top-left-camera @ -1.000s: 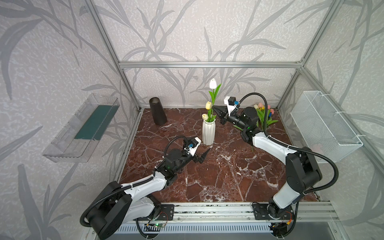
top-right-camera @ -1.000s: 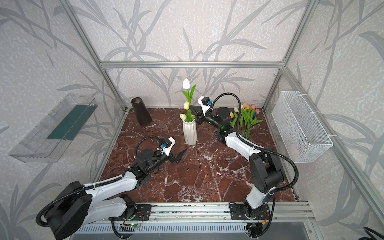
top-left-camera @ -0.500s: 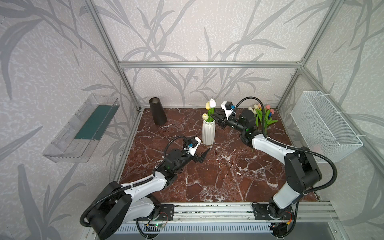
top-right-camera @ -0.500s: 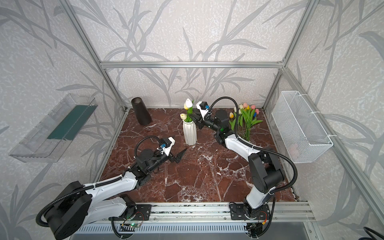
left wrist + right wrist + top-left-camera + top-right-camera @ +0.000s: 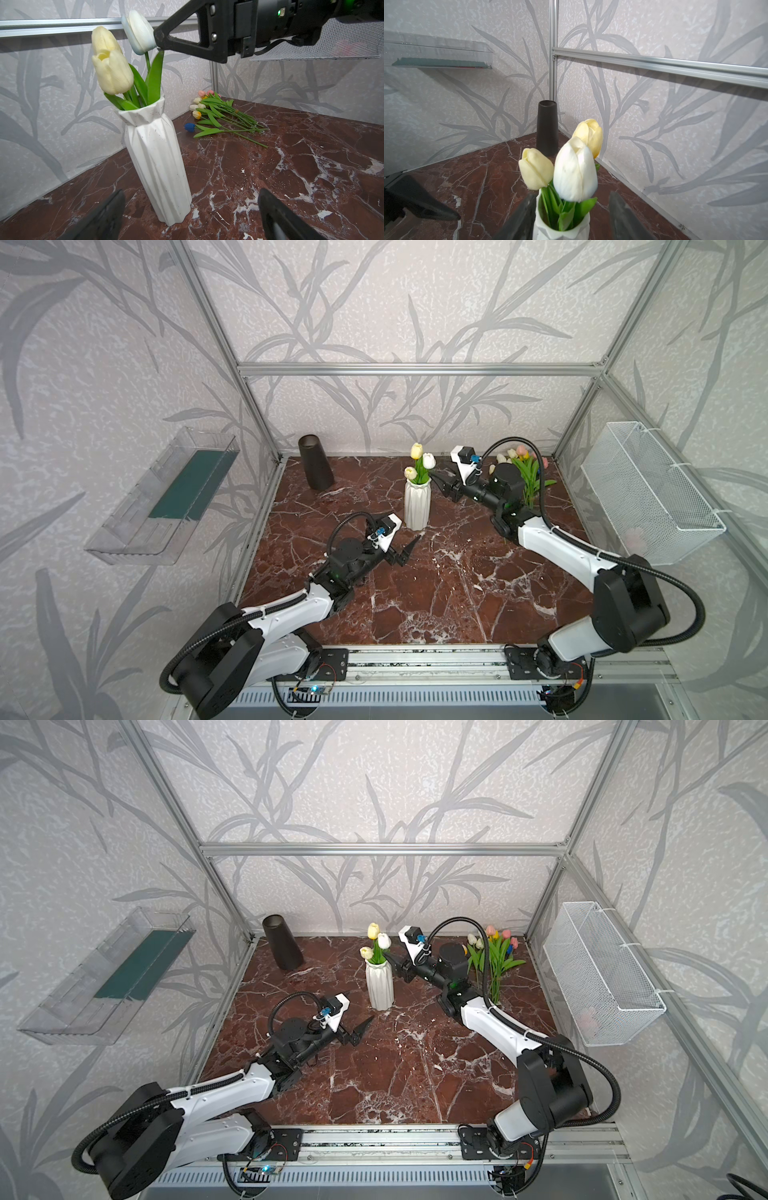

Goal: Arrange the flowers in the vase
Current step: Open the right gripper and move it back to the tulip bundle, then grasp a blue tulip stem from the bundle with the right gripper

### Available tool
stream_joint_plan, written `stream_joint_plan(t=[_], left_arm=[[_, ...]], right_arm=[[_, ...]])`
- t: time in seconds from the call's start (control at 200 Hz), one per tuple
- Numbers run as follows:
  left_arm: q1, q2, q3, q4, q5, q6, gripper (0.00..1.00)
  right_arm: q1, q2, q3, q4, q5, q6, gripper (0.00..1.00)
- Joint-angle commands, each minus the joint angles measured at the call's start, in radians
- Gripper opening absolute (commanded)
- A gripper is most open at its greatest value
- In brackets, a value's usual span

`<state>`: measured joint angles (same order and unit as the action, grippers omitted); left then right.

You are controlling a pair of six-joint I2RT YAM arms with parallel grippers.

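nearest me, my left fingers (image 5: 108, 214) are spread wide and empty over the counter (image 5: 436, 605), just in front of the white vase (image 5: 417, 506). the vase stands upright mid-counter with three tulips (image 5: 420, 462) in it, two cream and one white. my right fingers (image 5: 519, 218) sit parted just right of the white bloom, above the vase rim, gripping nothing. farther back the loose flowers (image 5: 527, 472) lie near the right corner, and a black vase (image 5: 316, 464) stands far left.

White faceted vase (image 5: 155, 155) w/ two pale-yellow tulips (image 5: 113, 72) + one white tulip (image 5: 139, 33) (faint blue tinge), green leaves. Right of the vase: loose bunch (image 5: 224, 116), pink/cream/orange/blue heads, green stems. Left of it, dark brown-black cone vase (image 5: 316, 464). Tabletop (image 5: 457, 593): dark red marble, white veins.
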<state>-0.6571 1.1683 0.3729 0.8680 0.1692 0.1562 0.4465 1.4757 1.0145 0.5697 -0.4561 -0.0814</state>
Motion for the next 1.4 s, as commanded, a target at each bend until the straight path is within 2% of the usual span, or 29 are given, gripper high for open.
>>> stream_joint_plan(t=[0.0,0.125,0.215,0.33,0.43,0.53,0.6,0.705,0.82,0.995,1.225,1.4], left_arm=[[-0.002,-0.034,-0.012,0.037,-0.006,-0.004,0.99],[-0.003,-0.065,-0.009,0.032,-0.006,-0.005,0.99],[-0.002,-0.074,-0.002,0.012,0.0,0.001,1.0],[-0.001,-0.069,-0.002,-0.004,0.011,0.005,0.99],[-0.002,-0.059,-0.011,0.008,0.011,-0.001,0.99],[-0.001,-0.053,-0.015,0.005,0.013,-0.004,0.99],[-0.002,-0.047,-0.017,0.006,0.014,-0.003,0.99],[-0.002,-0.041,-0.018,0.007,0.013,-0.004,0.99],[-0.001,-0.027,-0.019,0.019,0.014,-0.004,0.99],[-0.002,-0.01,-0.018,0.031,0.013,-0.009,0.99],[-0.001,-0.01,-0.018,0.022,0.01,-0.006,0.99],[-0.002,-0.001,-0.019,0.03,0.008,-0.007,0.99]], right_arm=[[0.006,-0.106,-0.034,-0.016,0.017,-0.033,0.59],[0.0,-0.194,-0.097,-0.014,0.098,-0.02,0.6],[-0.045,-0.186,-0.094,-0.09,0.174,0.016,0.6],[-0.121,-0.086,0.025,-0.384,0.292,0.049,0.55],[-0.175,0.043,0.147,-0.653,0.454,0.066,0.42],[-0.265,0.199,0.287,-0.903,0.421,0.087,0.34],[-0.299,0.319,0.395,-1.082,0.401,0.033,0.32],[-0.304,0.46,0.554,-1.322,0.495,-0.037,0.31],[-0.305,0.553,0.627,-1.416,0.499,-0.099,0.32],[-0.318,0.641,0.689,-1.456,0.52,-0.129,0.31],[-0.319,0.679,0.706,-1.402,0.543,-0.137,0.32],[-0.33,0.703,0.723,-1.386,0.515,-0.145,0.32]])
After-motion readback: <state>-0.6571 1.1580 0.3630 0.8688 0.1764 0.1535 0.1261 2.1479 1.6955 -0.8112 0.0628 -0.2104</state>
